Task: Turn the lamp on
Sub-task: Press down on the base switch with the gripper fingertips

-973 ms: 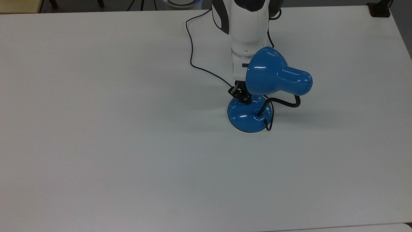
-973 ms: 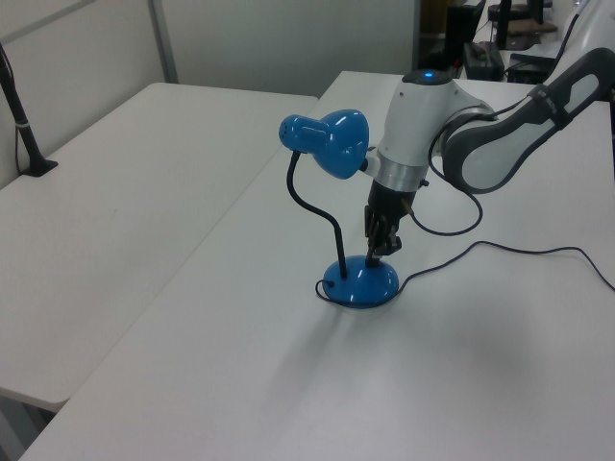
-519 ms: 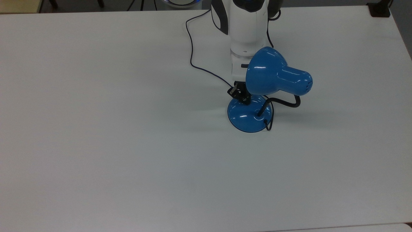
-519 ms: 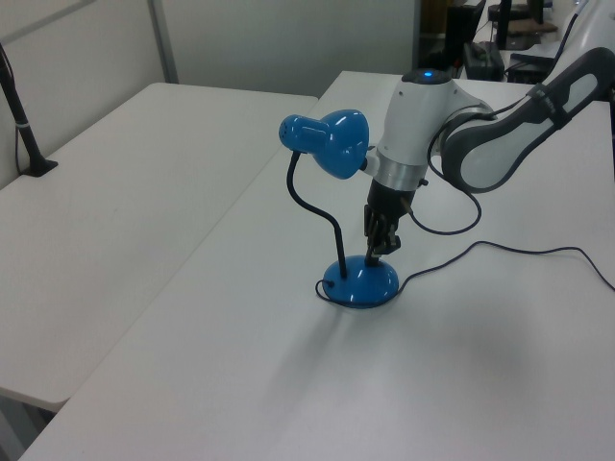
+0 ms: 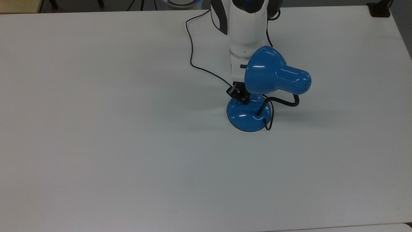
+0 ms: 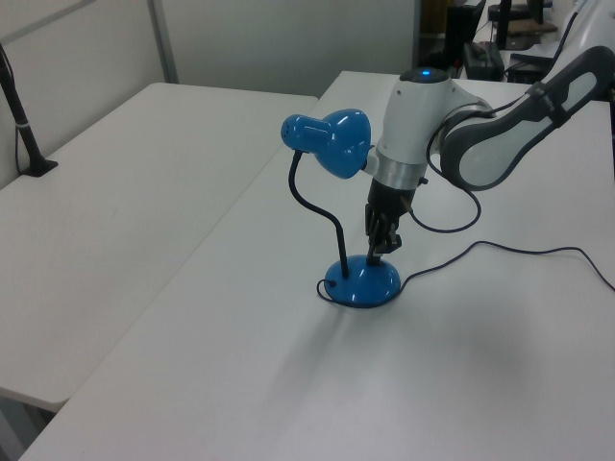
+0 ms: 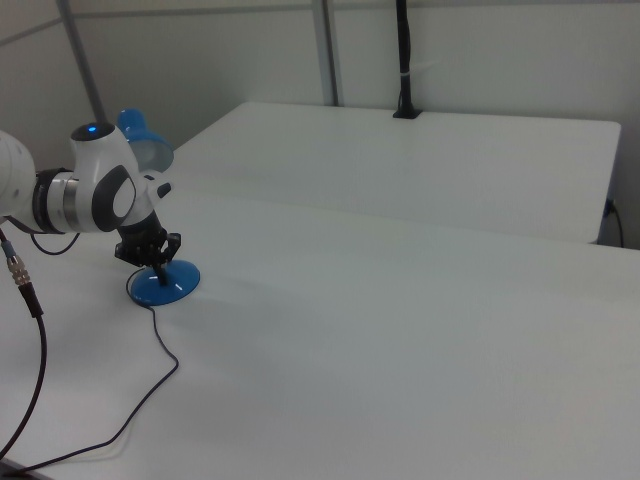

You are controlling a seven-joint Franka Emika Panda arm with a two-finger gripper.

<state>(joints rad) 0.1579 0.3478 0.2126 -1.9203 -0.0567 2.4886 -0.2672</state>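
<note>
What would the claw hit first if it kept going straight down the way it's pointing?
Most likely the lamp's base. The claw points down at the base's rim nearest the arm, seemingly touching or just above it; depth is unclear.

In the top view, the lamp (image 5: 276,75) shade is covering the arm's wrist and part of the hand (image 5: 238,93), so whether its fingers are parted or closed is not showing. The small switch on the base is lying under the fingertips and cannot be made out. The arm (image 5: 244,22) is being cut off by the top view's upper edge. In the right view, the arm (image 7: 95,195) is hiding part of the shade and most of the gooseneck, and the cord (image 7: 150,385) is running out at the bottom edge.
</note>
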